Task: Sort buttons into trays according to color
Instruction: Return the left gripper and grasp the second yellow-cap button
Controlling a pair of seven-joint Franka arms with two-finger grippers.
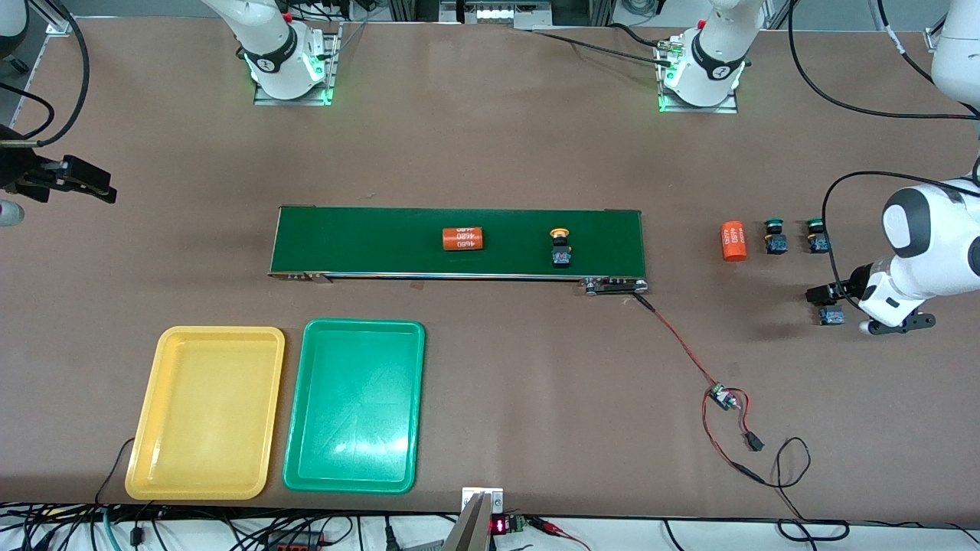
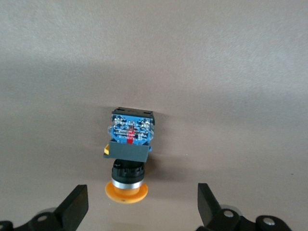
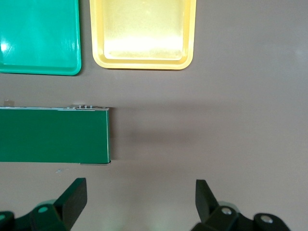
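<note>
Yellow and green trays lie side by side near the front camera, toward the right arm's end of the table: the yellow tray [image 1: 205, 412] and the green tray [image 1: 355, 405]. Both are bare, so I think the sorting is only starting.

One yellow button [image 1: 561, 246] sits on the long green belt [image 1: 367, 241], beside an orange tube [image 1: 463, 239]. Two green buttons [image 1: 775, 236] [image 1: 817, 236] stand on the table [image 1: 490, 153] at the left arm's end, next to another orange tube [image 1: 733, 241]. The last yellow button [image 2: 129, 153] lies on its side, nearer the front camera than the green ones.

The left gripper [image 2: 143, 207] hangs low over that button, bent down, fingers spread wide and holding nothing. The next move, I think, is to go down so the fingers sit on both sides of the dark body, then squeeze.

The right gripper [image 3: 141, 202] waits over the table off the belt's end, spread wide and holding nothing too.
</note>
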